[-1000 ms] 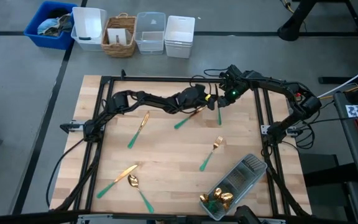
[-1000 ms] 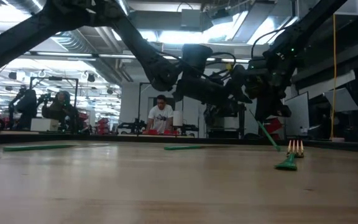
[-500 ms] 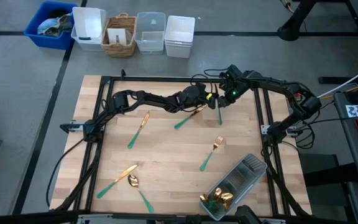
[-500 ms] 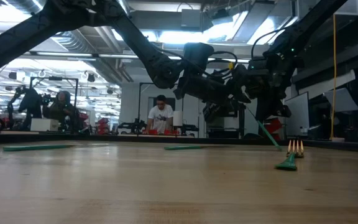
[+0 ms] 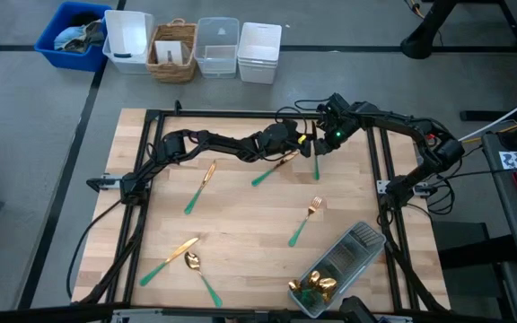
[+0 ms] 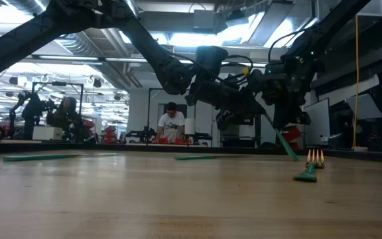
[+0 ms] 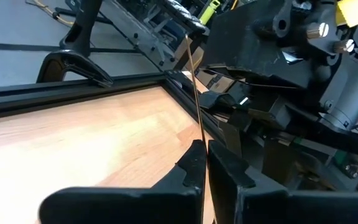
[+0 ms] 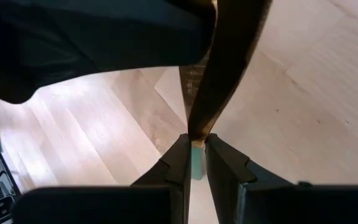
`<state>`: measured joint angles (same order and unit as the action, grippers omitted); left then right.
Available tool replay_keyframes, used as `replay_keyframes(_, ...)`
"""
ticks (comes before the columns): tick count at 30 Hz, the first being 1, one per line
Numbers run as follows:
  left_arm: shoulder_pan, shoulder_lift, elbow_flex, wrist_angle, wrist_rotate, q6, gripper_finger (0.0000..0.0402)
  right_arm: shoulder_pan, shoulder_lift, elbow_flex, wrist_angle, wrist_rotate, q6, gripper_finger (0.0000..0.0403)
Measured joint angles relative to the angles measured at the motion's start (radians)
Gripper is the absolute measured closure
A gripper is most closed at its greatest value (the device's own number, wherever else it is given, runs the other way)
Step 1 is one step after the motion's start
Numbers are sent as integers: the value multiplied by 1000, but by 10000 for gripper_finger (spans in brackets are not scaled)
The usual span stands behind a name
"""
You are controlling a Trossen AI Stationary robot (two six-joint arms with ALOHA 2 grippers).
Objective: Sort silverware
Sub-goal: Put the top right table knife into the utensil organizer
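A knife with a gold blade and a teal handle (image 5: 317, 167) hangs above the table's far middle, held between both grippers. My right gripper (image 8: 194, 146) is shut on the handle and reaches in from the far right (image 5: 321, 144). My left gripper (image 7: 202, 149) is shut on the blade and comes from the left (image 5: 300, 144). Other silverware lies flat on the wood. One piece (image 5: 267, 171) lies under the left arm, and a knife (image 5: 201, 186) lies at the left. A fork (image 5: 304, 221) lies right of centre. A knife (image 5: 172, 258) and a spoon (image 5: 201, 272) lie near the front. My left gripper pinches the gold blade (image 7: 197, 127) between its two fingers, coming in almost level from the table's left. The blade shows edge-on and runs on past the fingertips. My right gripper pinches the teal handle's upper end (image 8: 196, 163), where the gold begins, slanting down from the far right. The knife is clear of the table and tilted, its handle's free end (image 6: 289, 151) pointing down.
A clear plastic tray (image 5: 359, 242) lies slantwise at the front right, with gold pieces in its near end (image 5: 313, 286). Bins and a basket (image 5: 172, 51) stand on the floor beyond the far edge. A black frame (image 5: 240, 115) borders the board. A person (image 6: 171, 126) shows far behind.
My left gripper has shut on the knife's gold blade, staying where it was. My right gripper has kept still with the handle, and the knife has not shifted.
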<state>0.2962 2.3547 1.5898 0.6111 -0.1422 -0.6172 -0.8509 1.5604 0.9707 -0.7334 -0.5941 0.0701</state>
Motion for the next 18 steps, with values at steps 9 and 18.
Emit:
replay_keyframes(9, 0, 0, 0, 3, 33, 24, 400, 0, 0, 0, 0, -2, 5, 343)
replay_keyframes(18, 0, -12, 0, 4, 111, 27, 401, 1, -34, -1, -32, 11, 25, 316)
